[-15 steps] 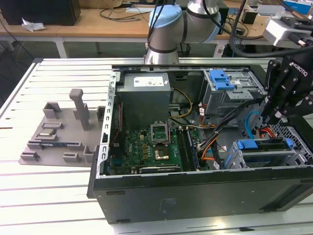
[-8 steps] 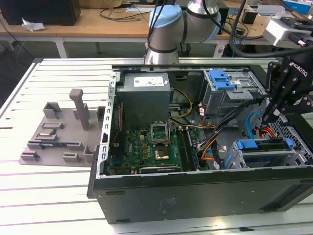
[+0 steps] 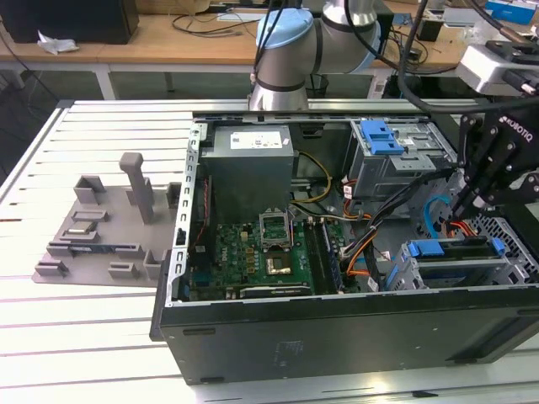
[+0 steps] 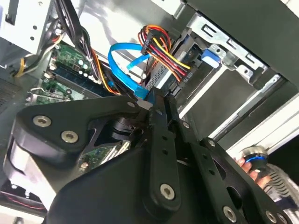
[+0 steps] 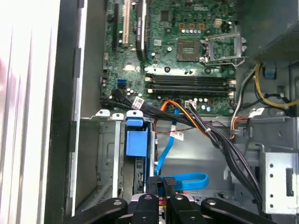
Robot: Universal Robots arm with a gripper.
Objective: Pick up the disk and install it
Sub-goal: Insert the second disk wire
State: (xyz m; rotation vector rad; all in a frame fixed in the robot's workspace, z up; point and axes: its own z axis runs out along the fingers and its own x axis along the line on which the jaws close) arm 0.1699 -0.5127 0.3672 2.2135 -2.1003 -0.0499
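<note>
The disk (image 3: 448,251) sits edge-up in the silver bay at the case's front corner, on the exterior view's right, with its blue carrier bracket (image 5: 136,141) on top. In the second wrist view, the disk's silver end (image 4: 161,74) shows beside a bundle of coloured power wires (image 4: 163,49) and a blue data cable (image 4: 124,53). My black gripper (image 3: 461,206) hangs inside the case just behind the bay. Its fingers (image 5: 155,186) are pressed together, and I see nothing between them. The gripper tip (image 4: 161,100) is close to the blue cable's plug at the disk's end.
The open computer case (image 3: 337,324) lies on a white slatted table. Inside it are a grey power supply (image 3: 251,168), the green motherboard (image 3: 253,261), and a silver drive cage with a blue latch (image 3: 383,135). Cables crowd around the gripper. A grey fixture tray (image 3: 101,227) lies on the exterior view's left.
</note>
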